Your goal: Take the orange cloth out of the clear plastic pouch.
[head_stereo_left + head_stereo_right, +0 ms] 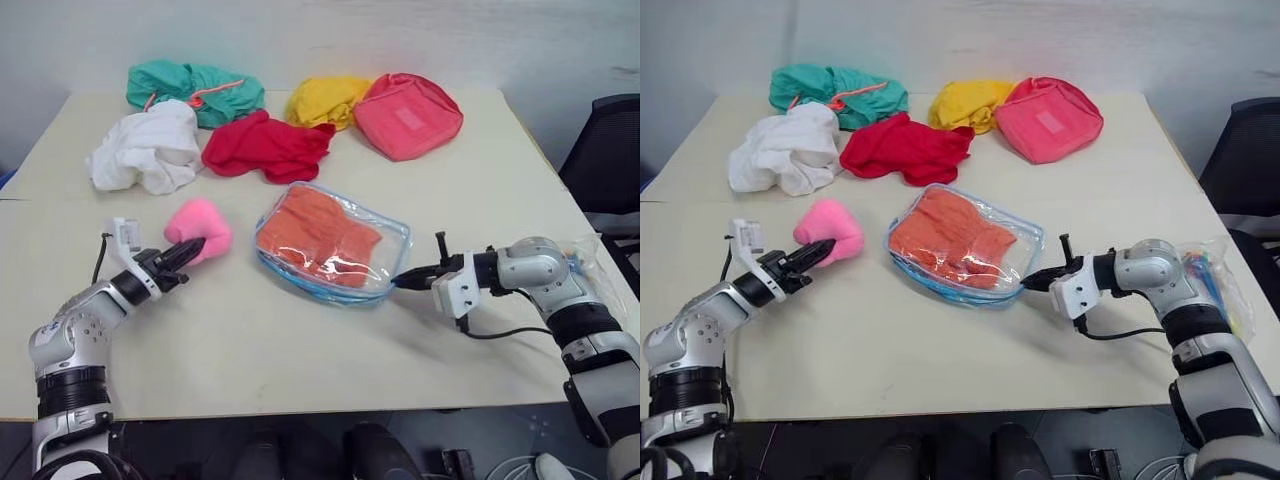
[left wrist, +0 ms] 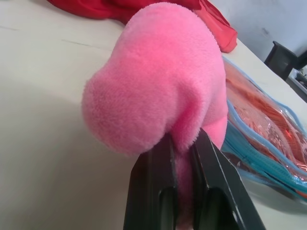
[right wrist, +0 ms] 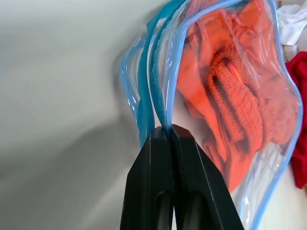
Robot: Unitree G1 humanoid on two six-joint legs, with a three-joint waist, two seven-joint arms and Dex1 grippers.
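Two pincers are clamped here. The left gripper (image 1: pixel 188 254) is pinched tight on a pink plush (image 1: pixel 201 229), out beyond its fingertips. Between the two pincers lies the pouch (image 1: pixel 333 243), flat on the table (image 1: pixel 300 340), long axis slanting from far-left to near-right, with the orange cloth (image 1: pixel 318 236) inside. The right gripper (image 1: pixel 400 280), fingers pressed together, nips the pouch's blue zipper trim at that near-right corner.

Plain cream worktop (image 1: pixel 300 350) pushed up near a pale, slightly scuffed wall (image 1: pixel 330 35), with a black office chair (image 1: pixel 605 150) parked off its right side.
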